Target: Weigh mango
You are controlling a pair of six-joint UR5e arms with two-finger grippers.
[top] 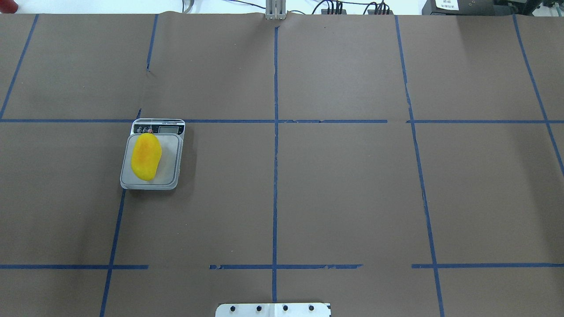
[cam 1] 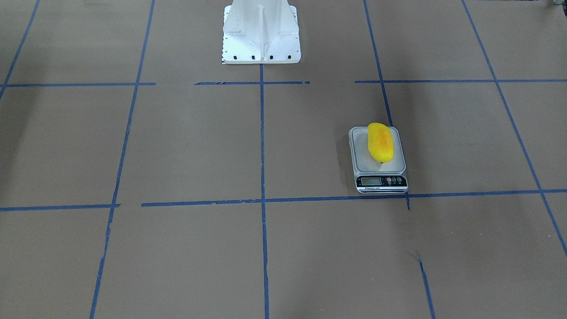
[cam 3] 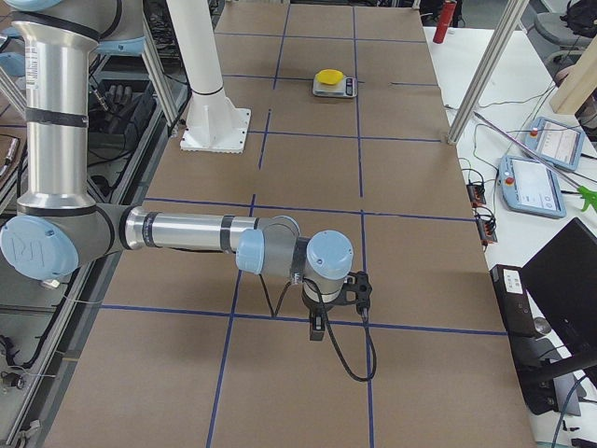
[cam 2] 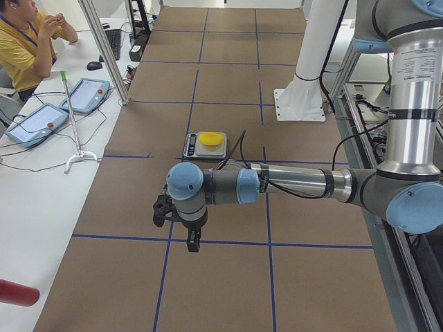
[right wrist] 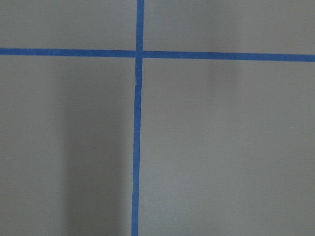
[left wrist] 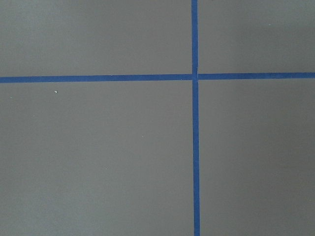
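Observation:
The mango (cam 1: 380,141) is yellow with an orange blush and lies on the platform of a small grey digital scale (cam 1: 381,181). It also shows in the overhead view (top: 146,156) on the scale (top: 158,129), and far off in the side views (cam 2: 210,139) (cam 3: 328,77). My left gripper (cam 2: 192,242) hangs over bare table, well short of the scale. My right gripper (cam 3: 317,329) hangs over bare table at the other end. Both show only in the side views, so I cannot tell whether they are open or shut. The wrist views show only brown paper and blue tape.
A white pedestal (cam 1: 261,33) stands at the robot's edge of the table. Blue tape lines grid the brown paper. A seated operator (cam 2: 28,34) and teach pendants (cam 2: 34,124) (cam 3: 546,182) are on the side bench, with a red cylinder (cam 2: 14,294) at its end.

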